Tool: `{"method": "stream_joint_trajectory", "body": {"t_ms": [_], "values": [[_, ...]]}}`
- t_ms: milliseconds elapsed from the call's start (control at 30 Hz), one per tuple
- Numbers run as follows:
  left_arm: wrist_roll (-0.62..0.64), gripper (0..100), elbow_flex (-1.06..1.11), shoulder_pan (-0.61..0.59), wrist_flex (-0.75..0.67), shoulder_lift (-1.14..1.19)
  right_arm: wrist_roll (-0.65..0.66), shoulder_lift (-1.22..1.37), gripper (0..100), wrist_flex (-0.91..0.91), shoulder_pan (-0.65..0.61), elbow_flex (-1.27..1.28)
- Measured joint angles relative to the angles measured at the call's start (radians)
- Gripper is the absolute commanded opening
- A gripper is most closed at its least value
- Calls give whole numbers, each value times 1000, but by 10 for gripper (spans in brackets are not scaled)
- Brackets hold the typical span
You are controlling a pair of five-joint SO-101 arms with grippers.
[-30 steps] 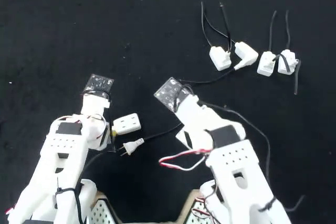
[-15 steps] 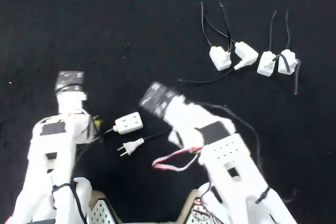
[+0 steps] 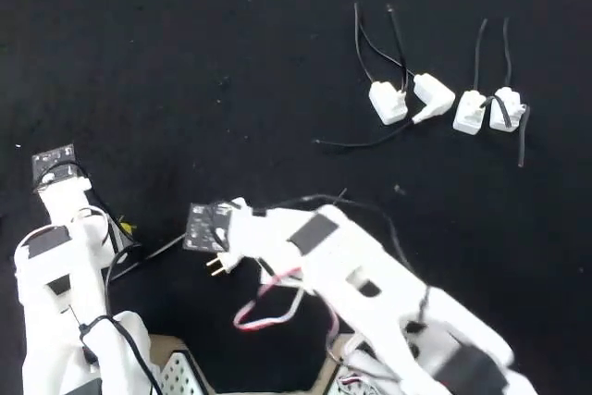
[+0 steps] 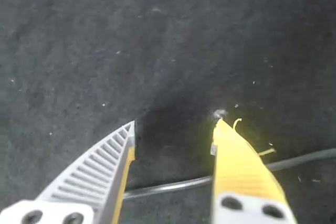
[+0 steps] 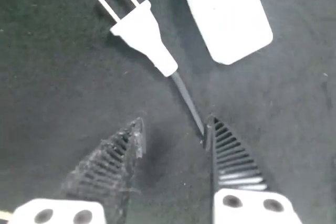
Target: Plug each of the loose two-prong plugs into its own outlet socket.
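A loose white two-prong plug (image 5: 139, 24) lies flat on the black cloth, its dark cord running back between my right gripper's fingers. Beside it lies a white outlet socket block (image 5: 227, 14). My right gripper (image 5: 175, 129) hangs open just behind the plug, holding nothing. From above, the right arm (image 3: 314, 247) reaches left across the front of the table, and the plug's prongs (image 3: 217, 267) peek out beneath its wrist. My left gripper (image 4: 175, 129) is open over bare cloth with a thin cable (image 4: 168, 186) crossing under it. The left arm (image 3: 55, 256) stands at the far left.
Several white plug and socket pieces with dark cords lie at the back right (image 3: 388, 102), (image 3: 433, 96), (image 3: 470, 111), (image 3: 506, 109). A red and white wire loop (image 3: 268, 307) hangs from the right arm. Black cloth (image 3: 185, 90) covers the table.
The left arm has swung left, away from the socket block. The right arm has swung left and back, so its wrist now hangs over the plug and socket.
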Motion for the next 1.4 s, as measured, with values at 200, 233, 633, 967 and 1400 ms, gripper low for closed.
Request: {"method": "stream_joint_trajectory", "body": {"t_ms": [200, 233, 633, 967, 1400], "values": [[0, 238, 0, 0, 0, 0, 120, 222, 187, 0, -6, -130], [0, 238, 0, 0, 0, 0, 137, 236, 187, 0, -6, -141], [0, 238, 0, -9, 0, 0, 167, 244, 187, -2, -63, -183], [0, 238, 0, -9, 0, 0, 167, 279, 186, -38, -126, -186], [0, 238, 0, -9, 0, 0, 143, 489, 16, -64, -123, -305]]}}
